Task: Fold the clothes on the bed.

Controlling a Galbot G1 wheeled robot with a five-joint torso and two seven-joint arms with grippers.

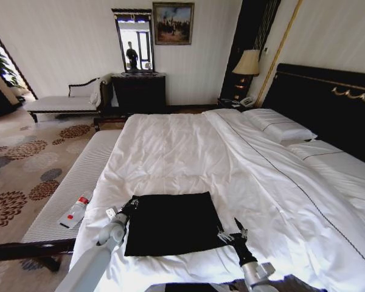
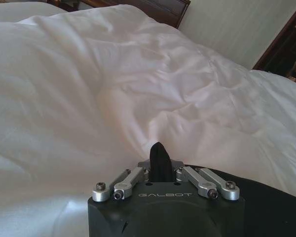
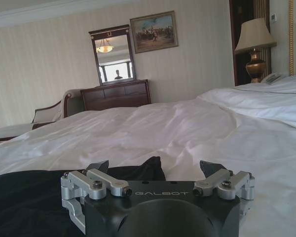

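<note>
A: So the T-shirt (image 1: 171,222) lies as a flat, near-square black slab at the foot of the bed (image 1: 188,152), around 6 o'clock in the head view, long axis running 9 to 3.

B: Yeah, left hand (image 1: 131,205) is pinching its 10 o'clock corner, fingers clamped on a tuft of cloth, probably to lift it. Right hand (image 1: 232,234) sits at the 4 o'clock corner, fingers spread, gripping nothing.

Soft daylight, duvet (image 1: 188,152) glaring white (detail washed out); head view edges bowed; wrist views hazy.
</note>
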